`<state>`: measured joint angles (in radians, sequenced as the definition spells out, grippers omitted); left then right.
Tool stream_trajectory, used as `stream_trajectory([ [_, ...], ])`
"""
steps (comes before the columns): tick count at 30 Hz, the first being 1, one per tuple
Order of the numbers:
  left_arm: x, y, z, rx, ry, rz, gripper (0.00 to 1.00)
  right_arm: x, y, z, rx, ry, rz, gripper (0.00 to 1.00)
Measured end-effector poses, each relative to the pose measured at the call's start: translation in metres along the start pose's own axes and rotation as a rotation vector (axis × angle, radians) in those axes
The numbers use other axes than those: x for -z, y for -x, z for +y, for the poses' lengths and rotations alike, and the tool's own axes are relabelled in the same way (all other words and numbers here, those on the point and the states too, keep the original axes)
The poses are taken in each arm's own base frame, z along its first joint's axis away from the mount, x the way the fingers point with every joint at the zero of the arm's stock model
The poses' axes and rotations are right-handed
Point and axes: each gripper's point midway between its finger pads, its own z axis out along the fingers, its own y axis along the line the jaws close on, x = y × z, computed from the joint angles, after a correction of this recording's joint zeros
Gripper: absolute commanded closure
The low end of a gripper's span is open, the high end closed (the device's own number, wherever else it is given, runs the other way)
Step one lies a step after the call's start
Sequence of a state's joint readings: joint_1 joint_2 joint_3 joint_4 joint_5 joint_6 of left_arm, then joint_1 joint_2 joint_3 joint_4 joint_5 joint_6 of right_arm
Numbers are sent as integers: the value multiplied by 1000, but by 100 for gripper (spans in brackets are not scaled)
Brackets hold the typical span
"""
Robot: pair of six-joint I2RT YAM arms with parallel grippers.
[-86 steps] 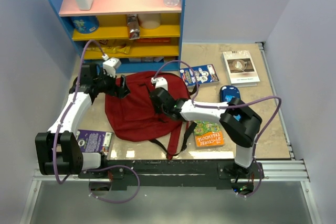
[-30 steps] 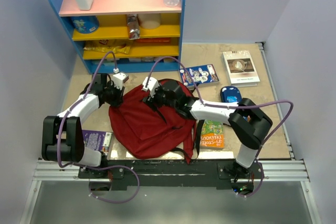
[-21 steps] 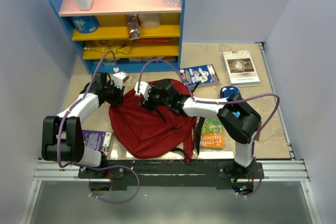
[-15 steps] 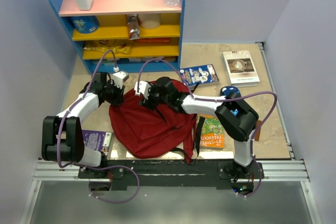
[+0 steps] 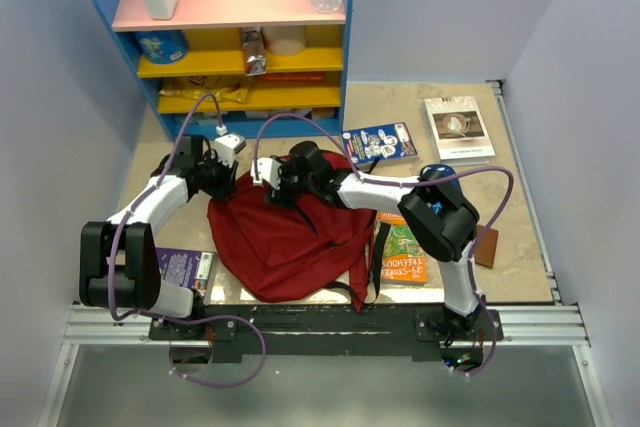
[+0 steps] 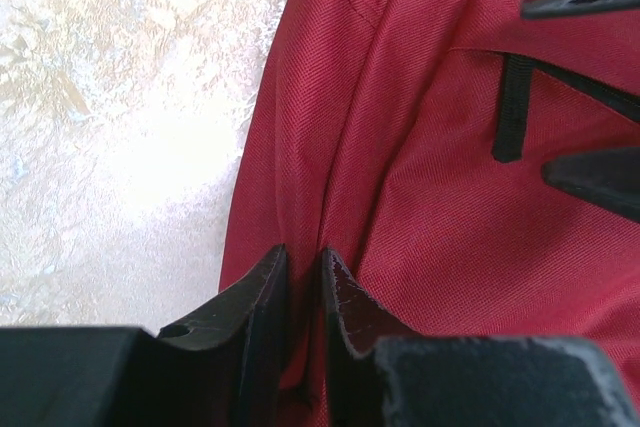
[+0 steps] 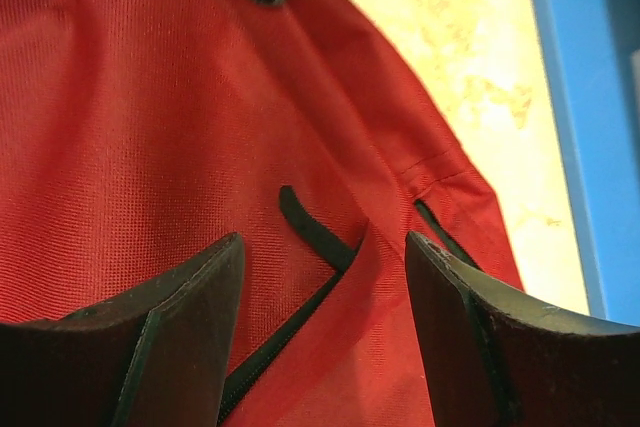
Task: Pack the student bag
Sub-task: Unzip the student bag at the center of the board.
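Note:
The student bag (image 5: 290, 237) is a large dark red backpack lying flat on the table between the arms. My left gripper (image 5: 222, 179) sits at the bag's upper left edge. In the left wrist view it (image 6: 303, 252) is shut on a raised fold of the red fabric (image 6: 450, 197). My right gripper (image 5: 268, 179) hovers close by over the bag's top. In the right wrist view it (image 7: 323, 239) is open, with a black zipper pull (image 7: 310, 227) and the zipper line lying between its fingers. The right fingertips (image 6: 600, 172) also show in the left wrist view.
A blue shelf unit (image 5: 240, 47) stands right behind the bag. Books lie at the back right (image 5: 380, 142) (image 5: 458, 129), one (image 5: 402, 255) lies beside the bag's right strap, and a purple book (image 5: 180, 269) lies near the left arm's base.
My right gripper has slid left across the bag's top toward the left gripper and opened. The left gripper has closed on the fabric. Before that, the bag shifted toward the near edge.

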<state>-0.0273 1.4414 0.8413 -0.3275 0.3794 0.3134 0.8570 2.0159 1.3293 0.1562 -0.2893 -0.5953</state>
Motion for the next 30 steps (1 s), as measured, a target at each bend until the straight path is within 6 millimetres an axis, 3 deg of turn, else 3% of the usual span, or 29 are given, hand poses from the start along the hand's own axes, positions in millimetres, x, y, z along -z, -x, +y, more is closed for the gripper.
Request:
stream_trajectory([
  [7, 1, 2, -1, 4, -3, -3, 77, -9, -12, 5, 6, 26, 33, 38],
  [15, 1, 3, -1, 5, -6, -5, 77, -19, -10, 4, 4, 39, 22, 50],
  [22, 1, 3, -1, 5, -6, -6, 78, -23, 1, -3, 9, 38, -3, 77],
  [30, 1, 3, -1, 5, -5, -6, 79, -26, -1, 4, -5, 76, 4, 90],
])
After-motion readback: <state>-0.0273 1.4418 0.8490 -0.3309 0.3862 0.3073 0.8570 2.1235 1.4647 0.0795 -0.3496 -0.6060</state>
